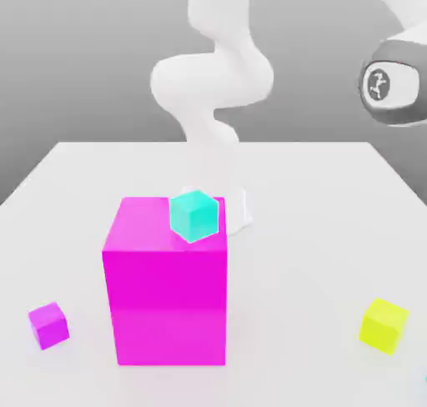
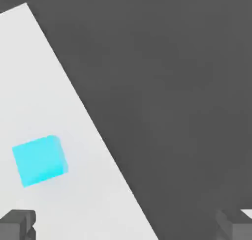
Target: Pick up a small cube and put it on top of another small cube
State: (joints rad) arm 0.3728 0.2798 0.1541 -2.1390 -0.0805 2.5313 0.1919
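With your fingers [image 2: 126,225] spread and empty, the small yellow cube [image 1: 384,325] sits on the desk [image 1: 292,272] towards the exterior view's right, and descending over the cyan cube [image 2: 40,160] instead would likely let you grip a suitable one.

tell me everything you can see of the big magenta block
The big magenta block is a plain, solid-looking box, taller than wide, much larger than the cubes around it. It stands upright on the pale table, its broad front face and slightly lighter top in sight, with no markings or visible damage. Its material looks smooth, evenly coloured. The teal cube appears to sit on its top, towards the exterior view's right.
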